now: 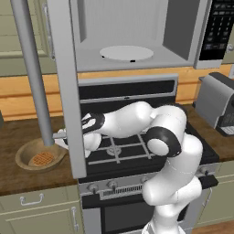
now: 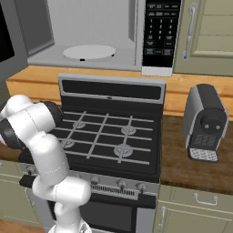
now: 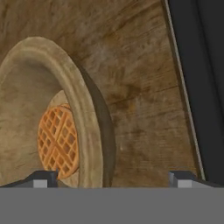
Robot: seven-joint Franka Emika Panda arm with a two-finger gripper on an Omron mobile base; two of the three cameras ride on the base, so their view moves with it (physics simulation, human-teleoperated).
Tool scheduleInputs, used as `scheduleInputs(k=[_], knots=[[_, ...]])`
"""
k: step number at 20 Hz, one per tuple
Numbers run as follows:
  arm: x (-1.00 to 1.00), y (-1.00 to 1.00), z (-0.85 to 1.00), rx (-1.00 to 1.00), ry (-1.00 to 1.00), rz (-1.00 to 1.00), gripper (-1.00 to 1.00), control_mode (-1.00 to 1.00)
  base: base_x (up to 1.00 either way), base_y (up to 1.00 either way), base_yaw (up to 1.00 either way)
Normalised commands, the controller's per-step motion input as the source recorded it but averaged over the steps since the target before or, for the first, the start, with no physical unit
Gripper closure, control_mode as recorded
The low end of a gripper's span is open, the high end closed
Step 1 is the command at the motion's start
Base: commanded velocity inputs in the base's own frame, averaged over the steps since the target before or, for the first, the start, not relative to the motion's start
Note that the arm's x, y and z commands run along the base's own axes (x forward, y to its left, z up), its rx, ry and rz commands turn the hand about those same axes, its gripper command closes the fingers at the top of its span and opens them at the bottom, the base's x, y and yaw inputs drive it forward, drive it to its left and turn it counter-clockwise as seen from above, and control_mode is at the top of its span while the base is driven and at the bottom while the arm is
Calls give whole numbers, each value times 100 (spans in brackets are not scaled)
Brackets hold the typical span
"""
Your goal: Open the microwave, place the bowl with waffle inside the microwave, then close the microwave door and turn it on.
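Tool [image 3: 113, 177] tips spread wide, nothing held, straddling bowl [image 3: 87, 118] rim; waffle [image 3: 57, 141] inside bowl on brown wooden countertop [image 1: 18, 132] left of stove [image 2: 109, 136]; microwave door [image 1: 64, 87] swung open above, microwave [image 1: 132, 32] cavity bare

Round tan wooden bowl [image 3: 87, 131] on brown wood-grain countertop [image 3: 140, 87], holding one orange-brown grid-patterned waffle [image 3: 57, 142]. Black stove edge [image 3: 201, 87] along one side. Two dark fingertips [image 3: 43, 178] spread wide, nothing between them.
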Motion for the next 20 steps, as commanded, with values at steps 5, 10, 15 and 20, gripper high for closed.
scheduleInputs(k=[5, 10, 15, 20], knots=[[11, 21, -15, -1, 0, 0, -100, -100, 0, 0, 0], [3, 25, -7, 0, 0, 0, -100, -100, 0, 0, 0], [0, 10, -9, 0, 0, 0, 100, -100, 0, 0, 0], [0, 0, -5, 0, 1, 0, 100, -100, 0, 0, 0]])
